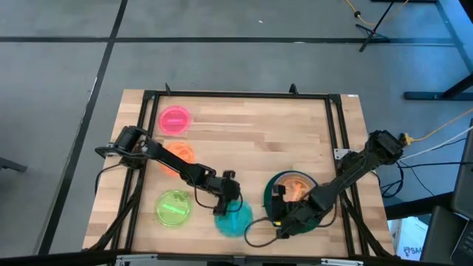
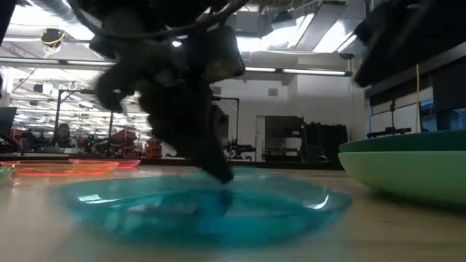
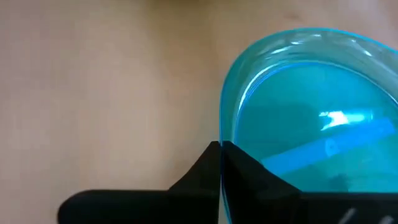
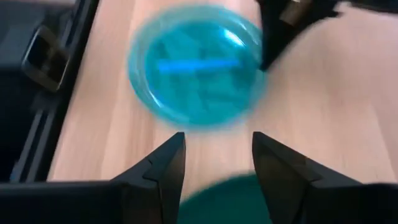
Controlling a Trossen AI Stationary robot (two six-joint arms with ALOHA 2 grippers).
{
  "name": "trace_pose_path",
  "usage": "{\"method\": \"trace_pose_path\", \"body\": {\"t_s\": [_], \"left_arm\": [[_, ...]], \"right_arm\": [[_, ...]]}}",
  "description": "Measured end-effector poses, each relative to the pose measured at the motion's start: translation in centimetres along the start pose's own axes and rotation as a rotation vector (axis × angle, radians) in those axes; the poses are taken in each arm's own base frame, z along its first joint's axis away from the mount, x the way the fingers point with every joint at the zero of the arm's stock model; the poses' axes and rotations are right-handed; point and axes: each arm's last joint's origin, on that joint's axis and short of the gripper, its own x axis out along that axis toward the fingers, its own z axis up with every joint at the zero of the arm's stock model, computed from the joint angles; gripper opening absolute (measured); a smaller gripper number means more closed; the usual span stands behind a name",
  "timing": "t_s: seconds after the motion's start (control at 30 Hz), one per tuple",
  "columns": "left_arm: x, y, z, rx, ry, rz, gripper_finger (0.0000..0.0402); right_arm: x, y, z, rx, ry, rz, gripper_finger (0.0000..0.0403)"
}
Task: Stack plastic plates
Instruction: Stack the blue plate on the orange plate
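Observation:
A translucent cyan plate (image 1: 235, 220) lies near the table's near edge, also seen in the low view (image 2: 204, 207). My left gripper (image 1: 225, 198) is shut on its rim. To its right stands a stack: a dark green plate (image 1: 272, 193) on a light green one (image 2: 408, 175), with a small orange plate (image 1: 295, 186) inside. My right gripper (image 4: 214, 155) is open and hovers by the stack's near-left rim (image 4: 224, 199), pointing toward the cyan plate (image 4: 196, 65). Pink (image 1: 175, 120), orange (image 1: 179, 154) and yellow-green (image 1: 174, 208) plates lie on the table's left side. My left gripper pinches the cyan plate's rim (image 3: 225, 134) on the side toward the table's far edge, with one finger (image 3: 199, 171) outside the rim and the other inside the bowl. The fingers come from above, slanting down. In the low view the plate's underside (image 2: 204, 233) appears to rest on the table.
A black frame (image 1: 244, 94) runs along the table's far and side edges. Bare wood (image 1: 251, 140) spreads over the table's middle and far right. Cables (image 1: 255, 235) trail near the near edge between the cyan plate and the stack.

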Motion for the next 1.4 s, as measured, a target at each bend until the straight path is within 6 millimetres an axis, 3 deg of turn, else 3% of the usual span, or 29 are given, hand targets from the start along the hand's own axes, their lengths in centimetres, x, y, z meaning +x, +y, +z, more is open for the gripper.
{"method": "trace_pose_path", "body": {"t_s": [0.13, 0.27, 0.47, 0.6, 0.87, 1.03, 1.23, 1.4], "left_arm": [[-2.5, -0.4, 1.3, 0.038, -0.085, 0.196, 0.0002], [-4.3, -1.8, 2.0, 0.099, -0.141, 0.285, 0.0001], [-4.9, -2.9, 2.1, 0.137, -0.180, 0.374, 0.0001], [-5.0, -2.9, 2.3, 0.124, -0.215, 0.438, 0.0001], [-5.6, -3.9, 2.8, 0.146, -0.274, 0.453, 0.0000], [-6.1, -4.2, 2.9, 0.149, -0.285, 0.467, 0.0000], [-6.1, -4.3, 2.9, 0.141, -0.290, 0.463, 0.0001], [-6.1, -4.4, 2.9, 0.134, -0.294, 0.446, 0.0037]], "right_arm": [[1.5, -0.7, 0.6, 0.056, -0.051, -0.051, 0.0175], [2.1, -1.6, 0.8, 0.103, -0.089, -0.156, 0.0175], [0.6, -2.0, 1.8, 0.141, -0.173, -0.205, 0.0175], [0.6, -1.9, 1.9, 0.156, -0.169, -0.174, 0.0175], [1.2, -3.8, 2.0, 0.197, -0.122, -0.240, 0.0172], [1.5, -4.6, 2.0, 0.195, -0.092, -0.256, 0.0125], [1.5, -4.6, 2.0, 0.154, -0.069, -0.225, 0.0021], [1.5, -4.7, 2.0, 0.145, -0.068, -0.230, 0.0017]]}}
